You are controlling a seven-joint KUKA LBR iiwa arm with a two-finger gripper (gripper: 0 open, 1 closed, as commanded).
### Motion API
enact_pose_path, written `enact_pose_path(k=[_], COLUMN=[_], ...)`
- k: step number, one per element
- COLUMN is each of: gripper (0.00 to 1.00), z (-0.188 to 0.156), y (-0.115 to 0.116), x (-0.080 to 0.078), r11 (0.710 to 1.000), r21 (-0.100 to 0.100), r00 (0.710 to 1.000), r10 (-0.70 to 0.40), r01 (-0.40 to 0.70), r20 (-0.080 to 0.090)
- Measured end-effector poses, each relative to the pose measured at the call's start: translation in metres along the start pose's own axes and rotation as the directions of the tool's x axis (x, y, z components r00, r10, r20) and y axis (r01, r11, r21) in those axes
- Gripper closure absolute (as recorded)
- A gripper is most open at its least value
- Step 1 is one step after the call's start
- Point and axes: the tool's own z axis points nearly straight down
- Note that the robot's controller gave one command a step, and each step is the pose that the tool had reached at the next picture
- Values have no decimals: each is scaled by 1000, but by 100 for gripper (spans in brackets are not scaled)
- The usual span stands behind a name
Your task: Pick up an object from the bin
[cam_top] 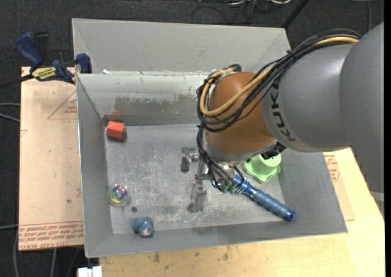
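My gripper (191, 183) hangs under the orange wrist cover over the bare middle of the bin floor. Its two metal fingers stand apart, open, with nothing between them. Just right of it lies a blue-handled tool (266, 201), slanting toward the front right corner, its head tucked under the wrist. Behind that tool sits a light green plastic piece (264, 168), partly hidden by the arm.
An orange block (115, 130) rests at the back left by the wall. A clear, shiny ball (118, 194) and a small bluish lump (143, 227) lie near the front left corner. The arm covers the bin's right half.
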Motion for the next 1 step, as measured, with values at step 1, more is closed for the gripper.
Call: enact_pose_path(k=[1], gripper=[0], z=[49], y=[119], x=[32], r11=[1000], r21=[-3], r00=[1000], r10=[-13], r01=[13], r20=[5])
